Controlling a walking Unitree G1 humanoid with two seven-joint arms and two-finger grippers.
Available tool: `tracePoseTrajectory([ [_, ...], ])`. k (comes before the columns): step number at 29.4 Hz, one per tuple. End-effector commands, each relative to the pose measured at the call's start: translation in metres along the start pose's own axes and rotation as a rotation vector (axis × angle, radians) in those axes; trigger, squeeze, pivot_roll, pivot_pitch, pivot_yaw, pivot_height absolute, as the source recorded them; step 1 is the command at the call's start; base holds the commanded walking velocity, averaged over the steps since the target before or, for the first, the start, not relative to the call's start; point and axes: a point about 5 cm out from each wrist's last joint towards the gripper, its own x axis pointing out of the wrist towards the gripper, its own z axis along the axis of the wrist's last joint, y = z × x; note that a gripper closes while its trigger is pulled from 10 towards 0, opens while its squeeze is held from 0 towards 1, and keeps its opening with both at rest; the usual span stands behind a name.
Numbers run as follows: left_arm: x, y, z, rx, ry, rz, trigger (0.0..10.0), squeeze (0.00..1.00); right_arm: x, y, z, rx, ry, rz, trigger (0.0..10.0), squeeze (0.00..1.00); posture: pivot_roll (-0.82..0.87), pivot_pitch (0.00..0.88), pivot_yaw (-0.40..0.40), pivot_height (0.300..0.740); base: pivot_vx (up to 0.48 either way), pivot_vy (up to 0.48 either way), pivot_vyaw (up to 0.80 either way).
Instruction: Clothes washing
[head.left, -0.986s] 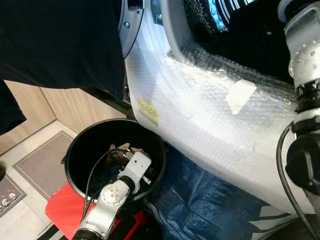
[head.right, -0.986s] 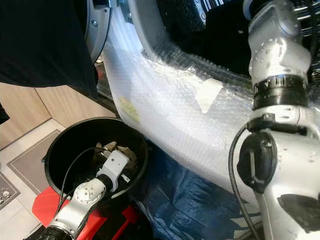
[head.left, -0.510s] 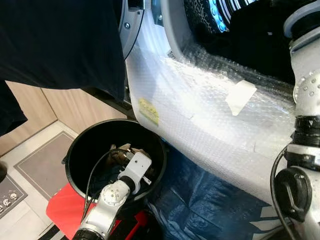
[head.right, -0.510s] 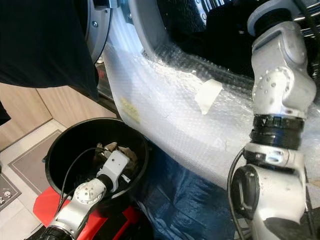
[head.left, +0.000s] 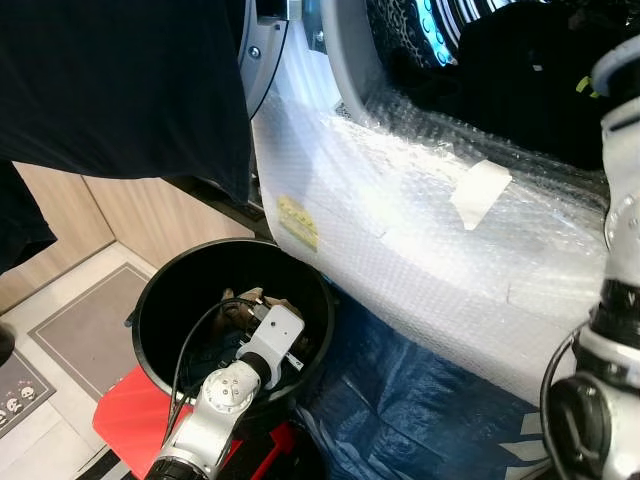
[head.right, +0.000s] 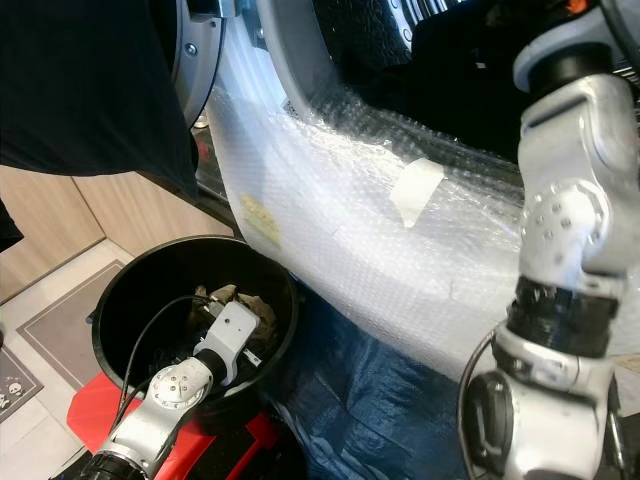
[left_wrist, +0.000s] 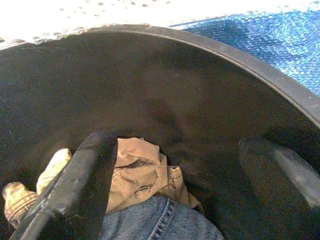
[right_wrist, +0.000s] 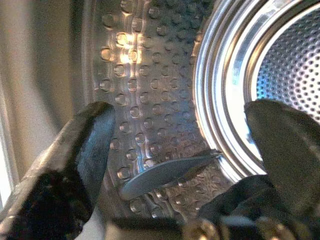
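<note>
A crumpled tan garment (left_wrist: 132, 172) lies at the bottom of a round black bucket (head.left: 160, 300), with a fold of blue denim jeans (left_wrist: 160, 222) just beside it, its stitched seam showing. The left gripper (left_wrist: 180, 175) reaches down inside the bucket, its two black fingers spread wide apart with nothing between them; one finger (left_wrist: 82, 185) hangs just over the tan cloth. The bucket stands on a red base (head.left: 125, 405) on the floor, close against the front of the washing machine (head.left: 420, 230), which is wrapped in bubble wrap. A small yellow label (head.left: 297, 221) is stuck on that wrap, its writing too blurred to read, and a strip of pale tape (head.left: 478, 192) sits further along. A crinkled blue tarp (head.left: 420, 410) covers the floor beside the bucket. The right gripper (right_wrist: 180, 150) is inside the perforated steel drum (right_wrist: 150, 75), fingers parted and empty, near a drum paddle (right_wrist: 165, 172). A dark garment (head.left: 120, 90) hangs above the bucket, leaving a narrow gap beside the machine.
</note>
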Motion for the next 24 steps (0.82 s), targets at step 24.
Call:
tracePoseTrajectory([
  [24,-0.004,0.011,0.010,0.006,-0.078,0.090,10.0,0.00,-0.095,0.075,-0.012,0.426,0.145,0.768,10.0,0.00,0.00,0.129,-0.054,0.740,0.000,0.000,0.00],
])
